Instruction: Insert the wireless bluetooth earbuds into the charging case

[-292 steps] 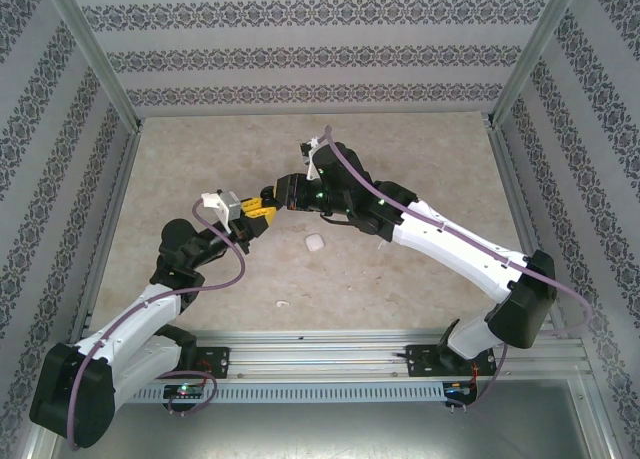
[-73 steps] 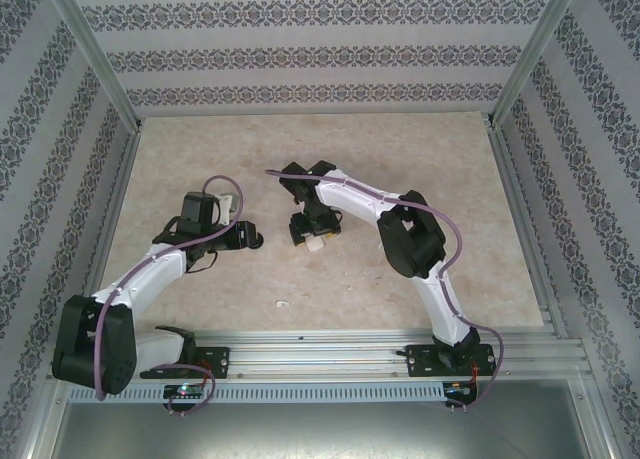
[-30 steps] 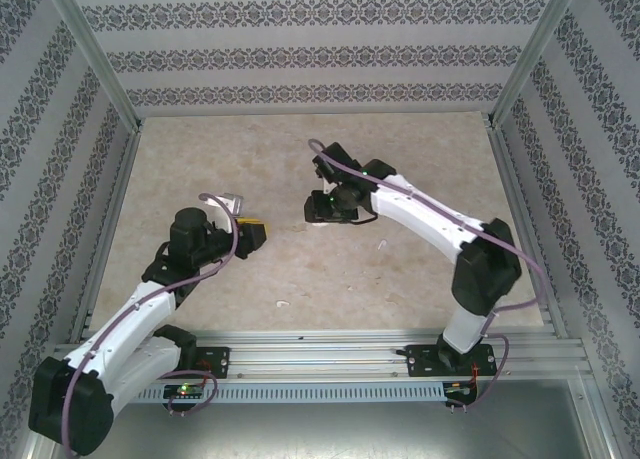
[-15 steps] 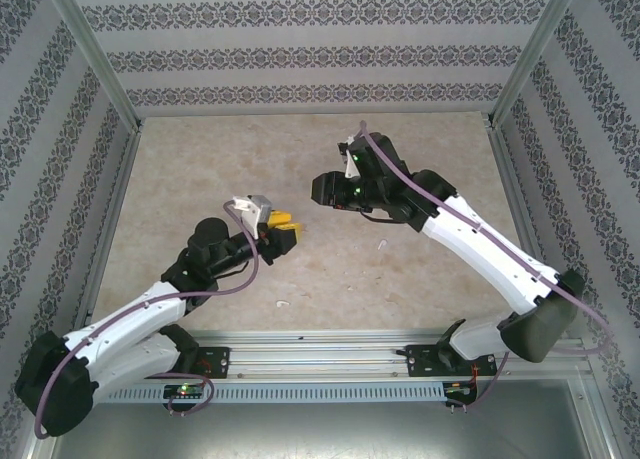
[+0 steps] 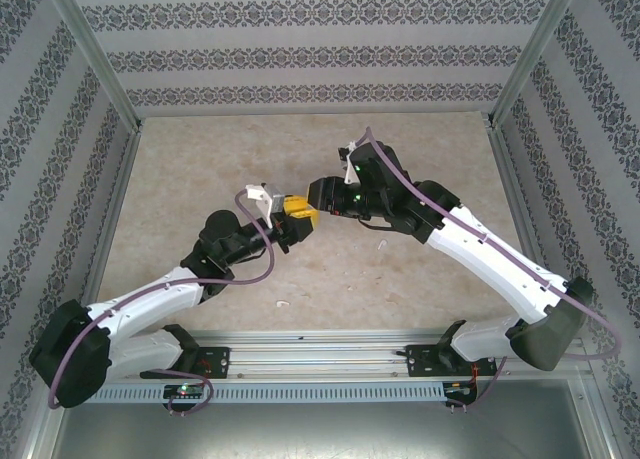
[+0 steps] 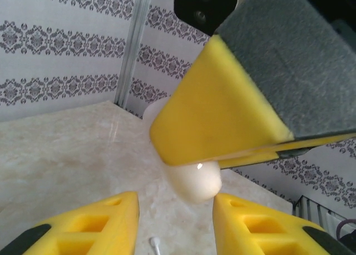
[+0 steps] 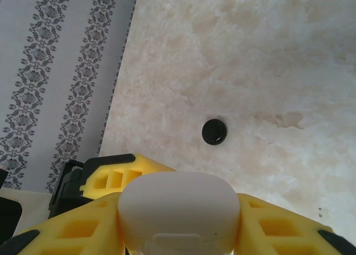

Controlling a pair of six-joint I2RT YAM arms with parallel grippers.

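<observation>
Both arms reach in from the near rail and meet over the middle of the worktop (image 5: 180, 169), elbows bent outward and forearms converging, so that the two claws face each other almost tip to tip. The right claw (image 5: 316, 199) is clenched on the charging case (image 7: 178, 210), a smooth white rounded shell pinched between its yellow fingers (image 7: 278, 221) and held clear of the worktop. The left claw (image 5: 296, 215) sits just in front of the case with its own yellow fingers (image 6: 94, 227) spread apart and nothing between them. From the left wrist, the case bulges out beneath the right claw's finger, just beyond the gap between the left fingertips. None of the earbuds is in the case. The black earbud (image 7: 214, 131) lies flat on the worktop below and beyond the case, as seen from the right wrist. One white earbud (image 5: 282, 304) lies well apart from the case, toward the arm bases and close to the rail (image 5: 330, 341). A second white earbud (image 5: 381, 245) lies to the right of the case, beside the right forearm. Whether the case lid is open cannot be told.
</observation>
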